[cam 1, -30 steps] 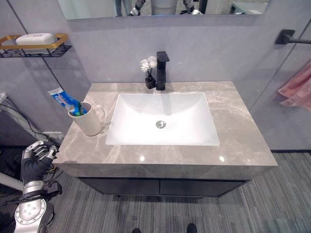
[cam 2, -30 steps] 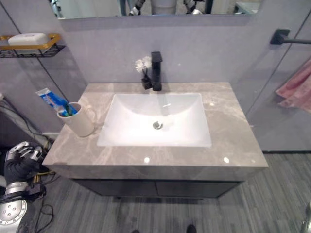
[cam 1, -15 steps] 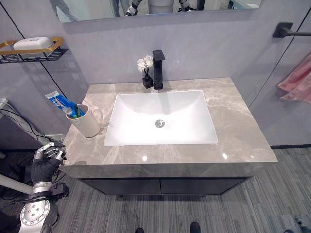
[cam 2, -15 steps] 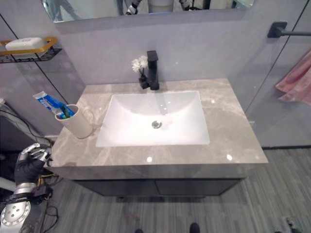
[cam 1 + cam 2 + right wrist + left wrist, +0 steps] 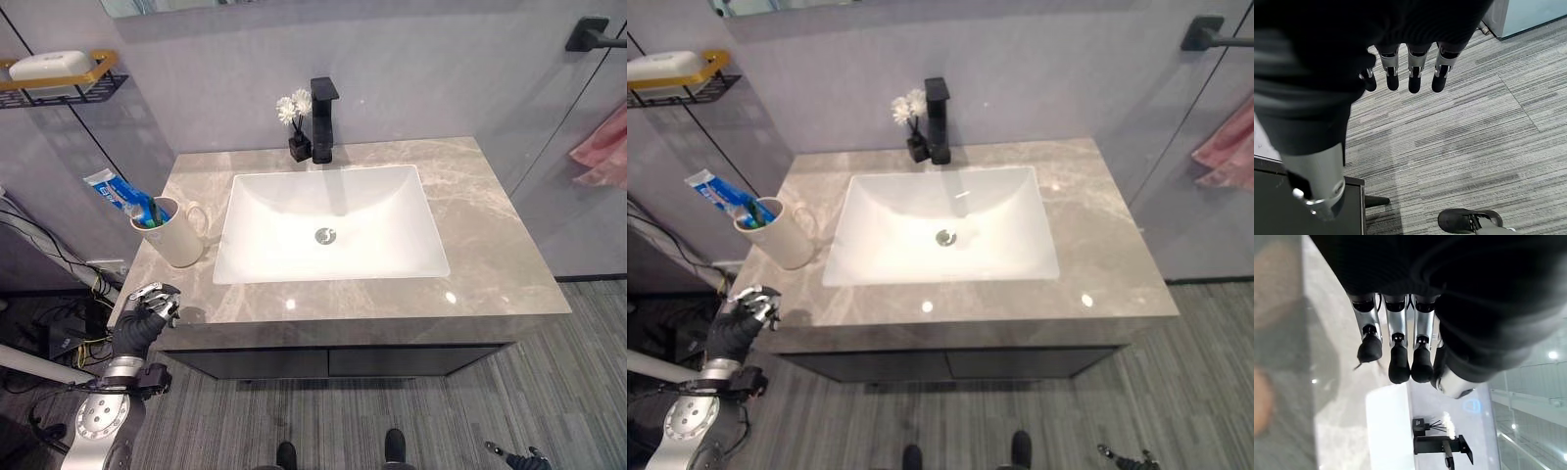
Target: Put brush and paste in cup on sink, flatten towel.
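A cream cup (image 5: pixel 178 237) stands on the grey marble counter (image 5: pixel 480 255), left of the white sink (image 5: pixel 328 269). In the cup a blue-and-white toothpaste tube (image 5: pixel 110 189) leans out to the left beside a green toothbrush (image 5: pixel 153 211). A pink towel (image 5: pixel 600 149) hangs bunched on the wall at the far right. My left hand (image 5: pixel 142 315) hovers at the counter's front left corner, fingers (image 5: pixel 1399 363) relaxed and holding nothing. My right hand (image 5: pixel 1414 73) hangs low over the striped floor with loose, empty fingers; its tips (image 5: pixel 509 456) show at the lower right.
A black faucet (image 5: pixel 322 117) and a small vase of white flowers (image 5: pixel 297 125) stand behind the sink. A gold wire shelf with a white soap bar (image 5: pixel 49 73) is on the left wall. A black towel bar (image 5: pixel 593 34) is mounted upper right.
The camera has shifted, so the whole scene sits differently. My left hand has come in closer to the counter's front left corner. My right fingertips now show at the bottom right.
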